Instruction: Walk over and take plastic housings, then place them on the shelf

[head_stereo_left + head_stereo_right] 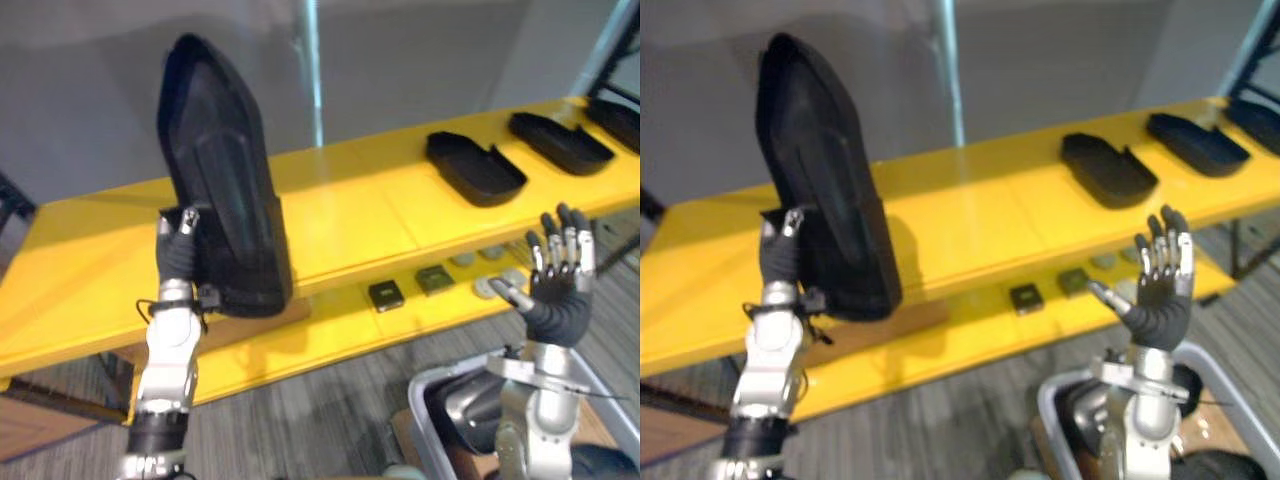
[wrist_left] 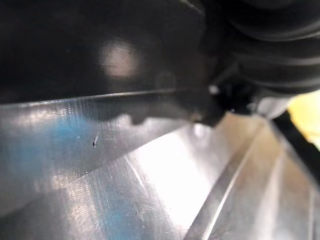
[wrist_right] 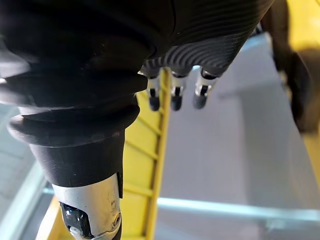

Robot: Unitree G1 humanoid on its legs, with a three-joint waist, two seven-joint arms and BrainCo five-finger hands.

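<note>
A large black plastic housing (image 1: 225, 180) is held upright above the left part of the yellow shelf (image 1: 350, 215), pinched at its lower edge by the left hand (image 1: 178, 250), whose thumb is seen curled on the rim, and part of the top board is hidden behind it. Further right on that board a second housing (image 1: 474, 166), a third housing (image 1: 560, 141) and a fourth housing (image 1: 618, 120) are laid flat. The right hand (image 1: 560, 290) is raised with fingers straight, spread and empty, above a grey bin (image 1: 425, 385) and before the lower board (image 1: 300, 345), where two small dark squares (image 1: 386, 294) and grey discs (image 1: 463, 260) are set.
</note>
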